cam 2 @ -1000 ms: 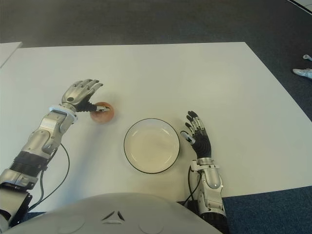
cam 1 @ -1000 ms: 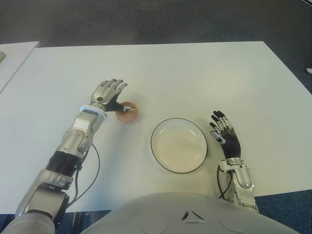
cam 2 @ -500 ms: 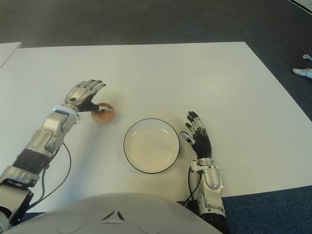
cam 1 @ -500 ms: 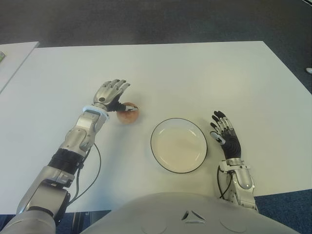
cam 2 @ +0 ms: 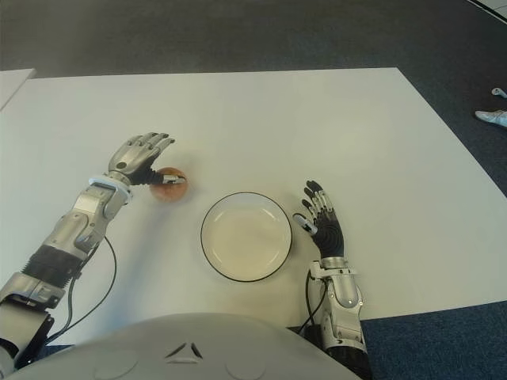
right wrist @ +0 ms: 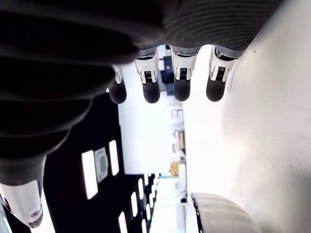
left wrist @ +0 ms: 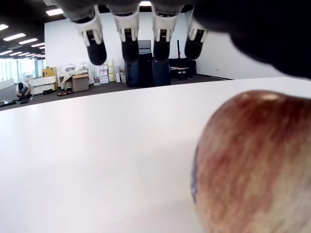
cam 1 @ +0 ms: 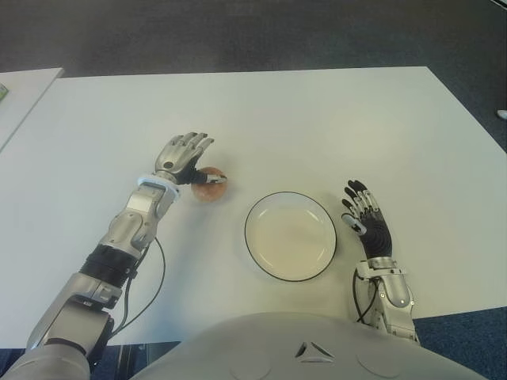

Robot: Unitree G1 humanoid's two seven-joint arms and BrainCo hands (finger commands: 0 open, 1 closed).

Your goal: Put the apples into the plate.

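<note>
- On the table [cam 1: 317, 119], left hand [cam 1: 181, 157] arches over the apple [cam 1: 207, 185], fingers spread, not closed on it.
- Plate [cam 1: 260, 252] near the front edge; right hand [cam 1: 366, 225] beside it, fingers loosely extended, holding nothing.

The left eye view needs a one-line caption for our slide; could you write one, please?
Left hand open over the apple on the white table, empty plate alongside, right hand open beside it.
</note>
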